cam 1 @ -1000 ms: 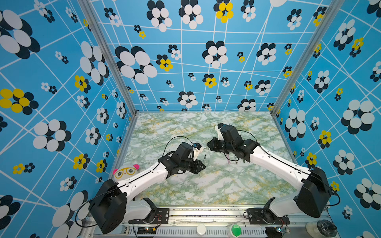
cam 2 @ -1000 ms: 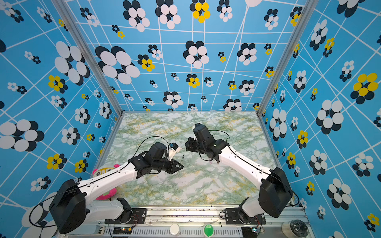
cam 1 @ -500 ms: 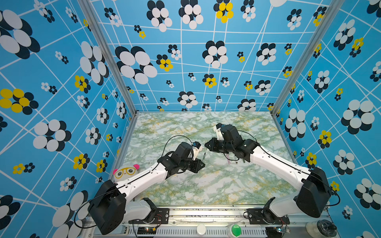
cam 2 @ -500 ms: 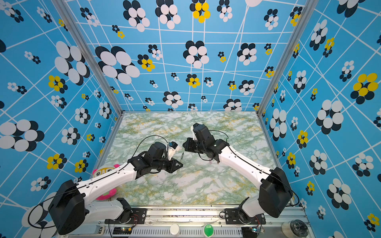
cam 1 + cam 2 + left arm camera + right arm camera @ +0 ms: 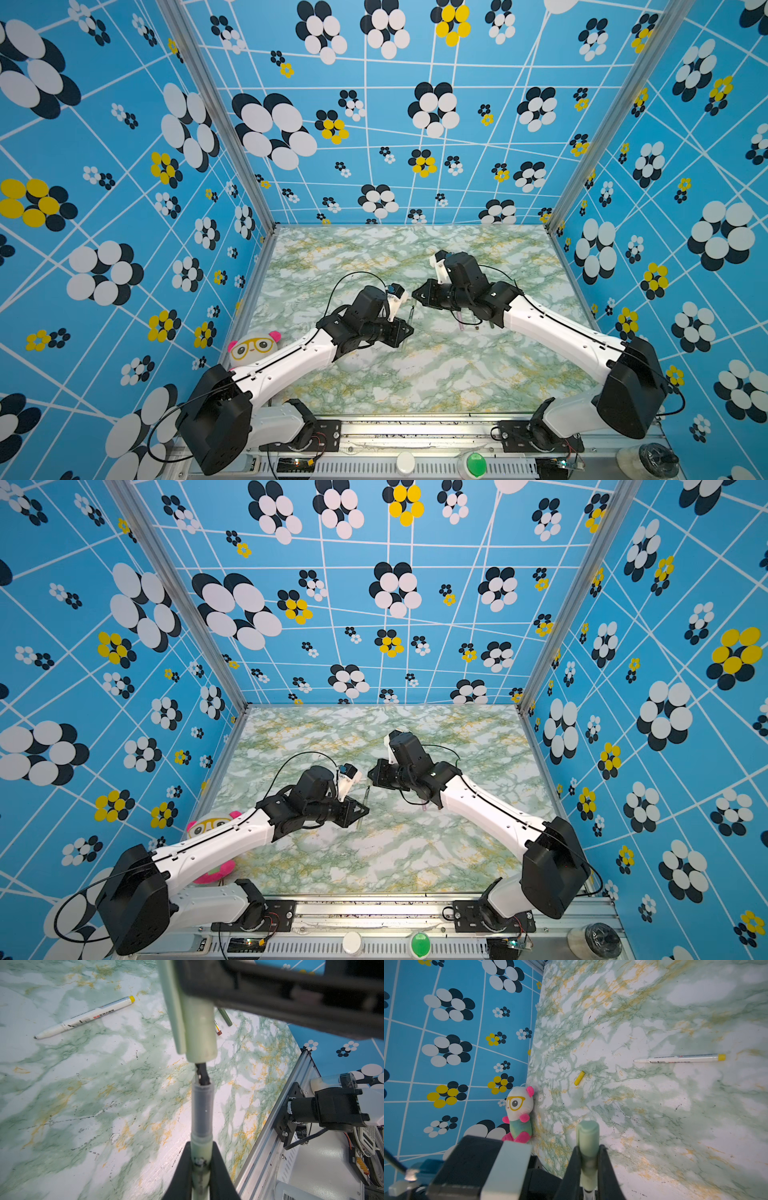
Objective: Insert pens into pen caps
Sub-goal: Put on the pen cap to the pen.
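Far half of the table (image 5: 374, 249) open, left arm (image 5: 291, 365) and right arm (image 5: 561, 336) meeting mid-table, pale green pen (image 5: 202, 1109) and pale green cap (image 5: 197, 1022) nearly tip to tip closing the gap between them, yellow-ended pen (image 5: 679, 1058) and yellow cap (image 5: 579, 1078) lying loose, plush toy (image 5: 253, 347) against the left wall (image 5: 124, 249).

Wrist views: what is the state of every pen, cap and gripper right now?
left gripper: shut on pale grey-green pen
right gripper: shut on pale grey-green cap
pale grey-green pen: held, uncapped, tip at the cap's mouth
pale grey-green cap: held, not yet seated
yellow-ended pen: lying flat, uncapped
yellow cap: lying loose, apart from its pen
brown-ended pen: lying, mostly hidden
dark green pen: lying, mostly hidden
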`<state>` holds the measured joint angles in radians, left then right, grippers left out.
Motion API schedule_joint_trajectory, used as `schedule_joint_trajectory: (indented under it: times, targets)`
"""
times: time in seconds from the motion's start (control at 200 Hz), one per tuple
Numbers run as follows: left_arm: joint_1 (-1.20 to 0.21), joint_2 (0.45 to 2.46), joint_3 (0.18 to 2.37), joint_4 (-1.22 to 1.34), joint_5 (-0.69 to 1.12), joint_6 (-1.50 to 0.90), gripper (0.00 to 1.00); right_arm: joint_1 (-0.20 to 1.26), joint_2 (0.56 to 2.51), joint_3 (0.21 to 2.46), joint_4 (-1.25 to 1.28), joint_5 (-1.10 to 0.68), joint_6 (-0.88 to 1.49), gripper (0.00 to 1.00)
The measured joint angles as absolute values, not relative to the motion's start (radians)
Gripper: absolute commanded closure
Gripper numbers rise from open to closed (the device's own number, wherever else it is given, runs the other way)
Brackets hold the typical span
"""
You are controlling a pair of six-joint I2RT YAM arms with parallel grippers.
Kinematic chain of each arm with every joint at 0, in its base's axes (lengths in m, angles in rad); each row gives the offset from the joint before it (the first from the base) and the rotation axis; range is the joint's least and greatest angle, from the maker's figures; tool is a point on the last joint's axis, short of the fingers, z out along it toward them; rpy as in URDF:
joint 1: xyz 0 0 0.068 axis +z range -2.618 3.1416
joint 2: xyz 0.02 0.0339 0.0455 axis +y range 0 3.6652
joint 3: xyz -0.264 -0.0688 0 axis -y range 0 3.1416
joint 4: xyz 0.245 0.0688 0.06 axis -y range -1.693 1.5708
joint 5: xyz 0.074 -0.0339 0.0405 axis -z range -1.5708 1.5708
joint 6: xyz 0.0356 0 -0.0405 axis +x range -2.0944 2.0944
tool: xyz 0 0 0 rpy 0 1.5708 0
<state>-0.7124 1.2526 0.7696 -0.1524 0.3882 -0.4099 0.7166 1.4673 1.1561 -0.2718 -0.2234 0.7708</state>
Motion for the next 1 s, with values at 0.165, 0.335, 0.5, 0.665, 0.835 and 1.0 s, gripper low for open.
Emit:
schedule_joint_trajectory:
  times: [0.165, 0.335, 0.5, 0.665, 0.835, 1.0]
  targets:
    - [-0.712, 1.253, 0.769, -0.144, 0.376, -0.422, 1.0, 0.717, 1.467, 1.156, -0.271, -0.241, 0.775, 0.93]
    - [-0.71, 1.253, 0.766, -0.127, 0.366, -0.427, 1.0, 0.72, 1.47, 1.155, -0.266, -0.249, 0.775, 0.94]
    - [-0.707, 1.251, 0.764, -0.126, 0.36, -0.434, 1.0, 0.724, 1.475, 1.154, -0.25, -0.249, 0.775, 0.94]
    - [-0.704, 1.23, 0.751, -0.127, 0.351, -0.437, 1.0, 0.731, 1.477, 1.154, -0.249, -0.25, 0.772, 0.94]
    - [-0.701, 1.224, 0.747, -0.128, 0.351, -0.432, 1.0, 0.733, 1.477, 1.155, -0.249, -0.251, 0.743, 0.94]
    - [-0.698, 1.224, 0.747, -0.134, 0.35, -0.417, 1.0, 0.733, 1.477, 1.16, -0.258, -0.255, 0.721, 0.94]
